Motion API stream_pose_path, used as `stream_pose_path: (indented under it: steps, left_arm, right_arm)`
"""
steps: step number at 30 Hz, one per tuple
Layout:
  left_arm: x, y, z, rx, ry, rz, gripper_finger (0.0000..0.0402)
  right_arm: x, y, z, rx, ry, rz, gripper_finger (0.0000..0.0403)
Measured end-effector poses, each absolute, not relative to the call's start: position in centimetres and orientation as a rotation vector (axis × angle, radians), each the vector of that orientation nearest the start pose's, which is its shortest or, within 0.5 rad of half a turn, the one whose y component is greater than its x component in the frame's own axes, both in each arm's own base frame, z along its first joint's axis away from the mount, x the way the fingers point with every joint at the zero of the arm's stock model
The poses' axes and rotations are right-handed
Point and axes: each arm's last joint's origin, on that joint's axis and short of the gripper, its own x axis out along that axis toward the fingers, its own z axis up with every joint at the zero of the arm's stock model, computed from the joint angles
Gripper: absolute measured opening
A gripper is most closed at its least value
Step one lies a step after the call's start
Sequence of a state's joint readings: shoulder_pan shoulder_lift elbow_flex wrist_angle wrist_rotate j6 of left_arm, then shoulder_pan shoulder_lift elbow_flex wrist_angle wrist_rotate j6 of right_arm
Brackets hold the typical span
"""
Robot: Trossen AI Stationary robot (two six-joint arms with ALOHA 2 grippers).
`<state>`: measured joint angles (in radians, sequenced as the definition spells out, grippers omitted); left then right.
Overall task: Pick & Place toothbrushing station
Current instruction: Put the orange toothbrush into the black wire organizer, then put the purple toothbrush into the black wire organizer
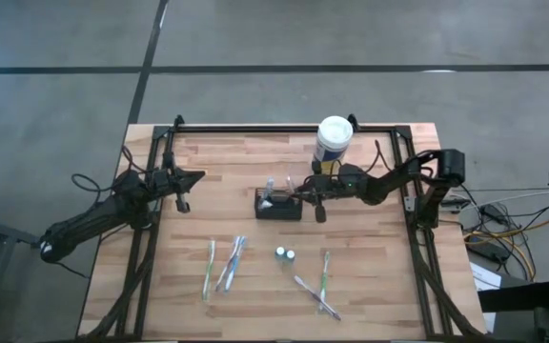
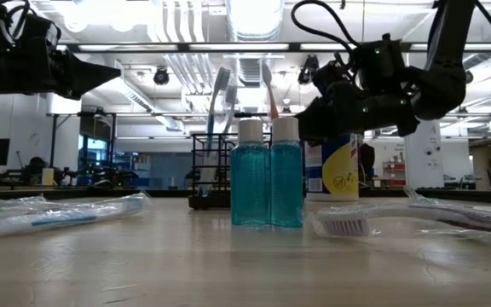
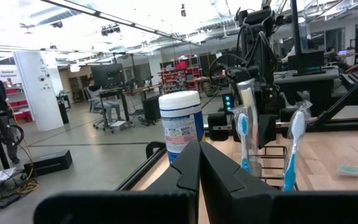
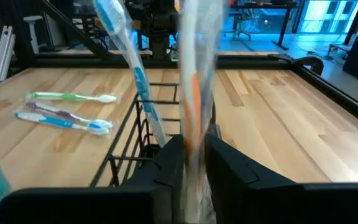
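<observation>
The toothbrushing station, a small black wire caddy [image 1: 277,207], stands on the wooden table near its middle; it also shows in the right wrist view [image 4: 122,149]. A blue toothbrush [image 4: 129,62] leans in it. My right gripper [image 1: 305,195] is at the caddy's right side, shut on a wrapped orange-handled toothbrush [image 4: 194,74] that stands in the caddy. My left gripper [image 1: 184,181] is shut and empty above the table's left part, pointing at the caddy; its fingers meet in the left wrist view [image 3: 199,168]. My right gripper pinches the wrapped toothbrush's handle [image 4: 193,134] between its two fingers, which come level from the table's right side and lie across it. The toothbrush stands about upright, head up, its lower end down in the caddy, hidden behind the fingers.
A white canister [image 1: 334,138] stands at the far edge, behind my right gripper. Two small teal bottles [image 1: 285,254] stand nearer the front. Wrapped toothbrushes lie at the front left [image 1: 225,267] and front right [image 1: 320,284]. A black frame [image 1: 284,128] runs round the table.
</observation>
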<state>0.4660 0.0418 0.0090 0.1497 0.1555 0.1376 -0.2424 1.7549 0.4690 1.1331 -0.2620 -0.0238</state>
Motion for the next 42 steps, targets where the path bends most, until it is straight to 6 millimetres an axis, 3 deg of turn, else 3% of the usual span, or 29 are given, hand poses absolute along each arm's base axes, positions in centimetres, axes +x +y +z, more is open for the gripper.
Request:
stream_pose_path:
  steps: [16,26,35,42]
  left_arm:
    - [9.0,4.0,17.8,0.166,-0.092,0.317,0.001]
    - [9.0,4.0,17.8,0.166,-0.092,0.317,0.001]
    - [9.0,4.0,17.8,0.151,-0.098,0.317,0.001]
    - [9.0,4.0,17.8,0.126,-0.103,0.316,0.001]
  right_arm:
    - [28.2,-6.2,13.8,0.031,0.121,0.019,0.013]
    - [27.0,-5.9,18.0,0.007,0.028,0.021,0.0161]
    - [22.2,-4.5,25.1,-0.035,-0.087,0.025,0.0128]
    - [17.1,-3.0,26.8,-0.078,-0.014,-0.079,0.0049]
